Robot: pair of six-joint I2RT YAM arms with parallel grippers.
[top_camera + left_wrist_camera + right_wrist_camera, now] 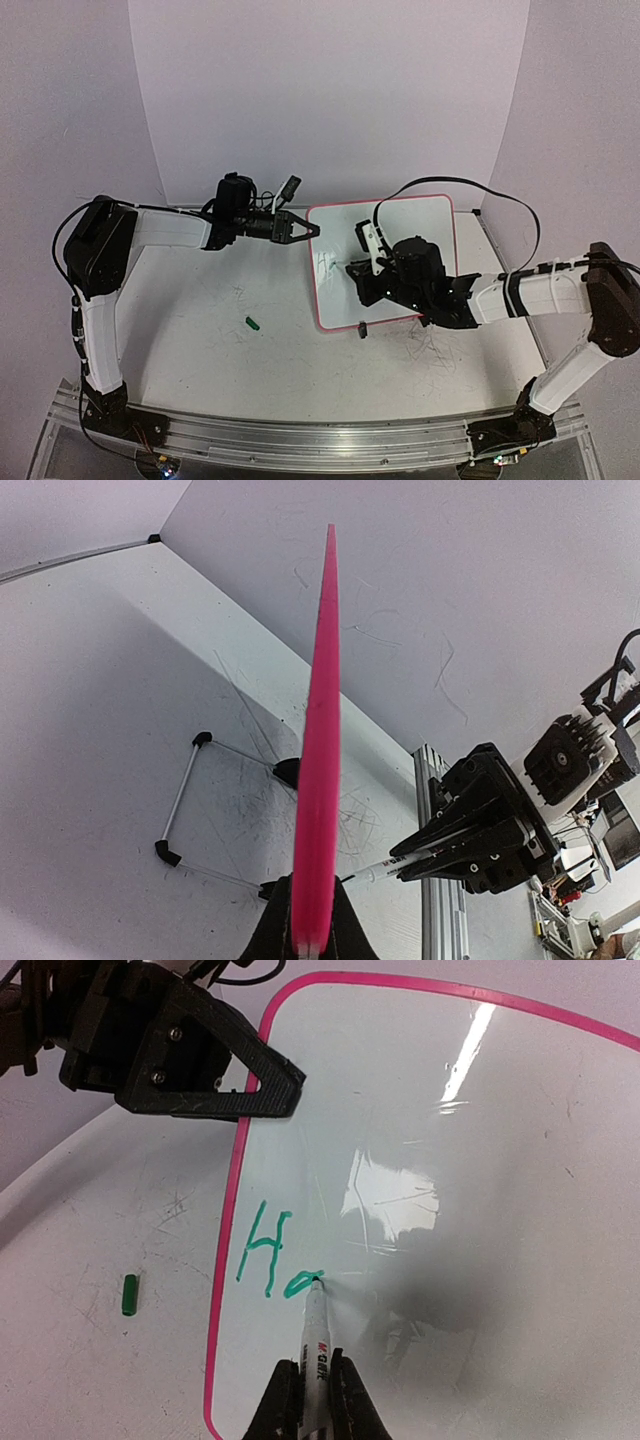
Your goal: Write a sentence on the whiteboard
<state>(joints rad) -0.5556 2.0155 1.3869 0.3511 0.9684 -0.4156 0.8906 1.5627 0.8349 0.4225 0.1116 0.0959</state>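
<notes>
Status from overhead: whiteboard point(420, 222) sits on the table point(200, 300), right of centre, rim pink, one black clip foot point(362, 325) at its near edge. left gripper point(312, 229) reaches in from the left, jaws closed tight on the board's upper-left edge. right gripper point(358, 270) is over the board's left half, coming in from the right; can't read its jaws from up here. sentence point(322, 265) is only a small green mark near the left rim, unreadable at this range. Green cap point(253, 323) lies loose on the table, well left of the board. Left wrist cam: board is edge-on, rim a pink vertical stripe point(320, 730), left gripper point(312, 928) pinched on it at the bottom of frame. Right gripper point(480, 830) is visible beyond, marker point(375, 870) sticking out toward the board. Right wrist cam: right gripper point(312, 1390) clamped on the marker point(315, 1330), tip touching the board surface point(500, 1210). Sentence point(265, 1250) reads "Ha" in green, tip sitting on the end of the "a", close to the left rim. Left gripper point(292, 1078) nose is on the rim above the lettering. Cap point(128, 1294) is on the table left of the board.
</notes>
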